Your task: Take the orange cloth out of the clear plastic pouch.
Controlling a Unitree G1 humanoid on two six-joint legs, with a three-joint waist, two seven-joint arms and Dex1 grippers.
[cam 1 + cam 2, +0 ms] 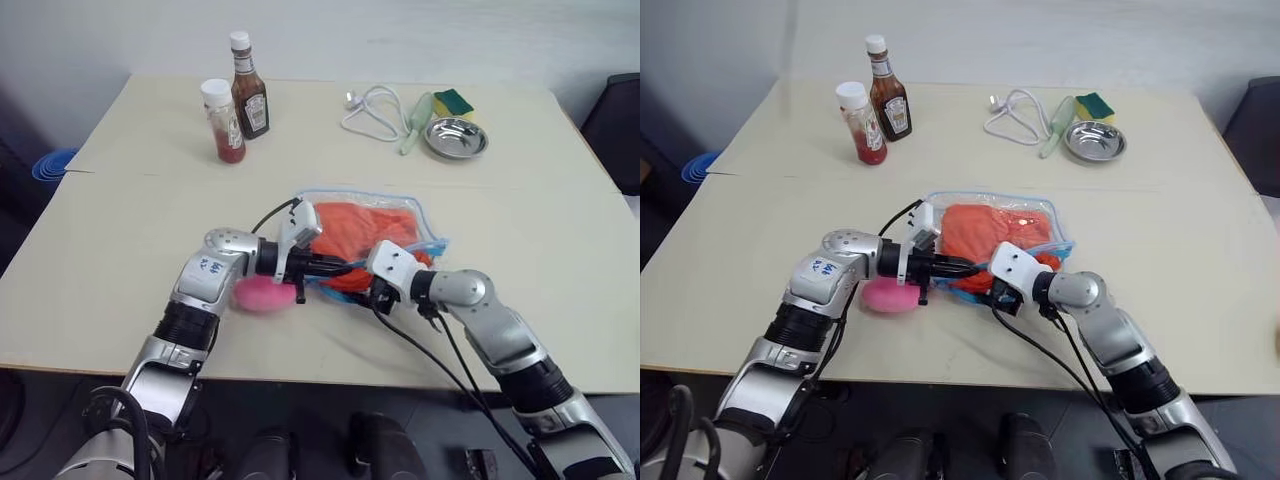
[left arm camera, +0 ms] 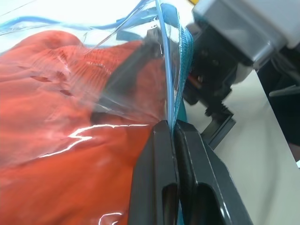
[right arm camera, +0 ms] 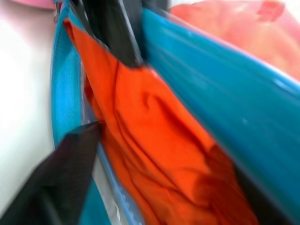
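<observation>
A wide beige table (image 1: 120,250) carries everything. Near its middle lies the clear plastic pouch (image 1: 425,235), flat, with light blue zipper trim, and the orange cloth (image 1: 365,228) sits inside it, wrinkled and filling most of it. A pink pom-pom (image 1: 262,294) rests on the table at the pouch's left near corner, just under the left arm.

The left gripper (image 2: 174,136) has its two black fingers pressed together on the pouch's blue-trimmed edge, pinching the plastic and zipper trim. The right gripper (image 3: 154,154) is at the pouch's near opening; its fingers stand apart, one outside the blue trim and the orange cloth lying between them, not yet pinched.

At the table's far side, a steel bowl (image 1: 456,137) sits to the right, with a green and yellow sponge (image 1: 452,101) behind it and a coiled white cable (image 1: 375,112) beside it. To the left stand a brown sauce bottle (image 1: 249,100) and, near it, a red sauce bottle (image 1: 224,122) with a white cap.
</observation>
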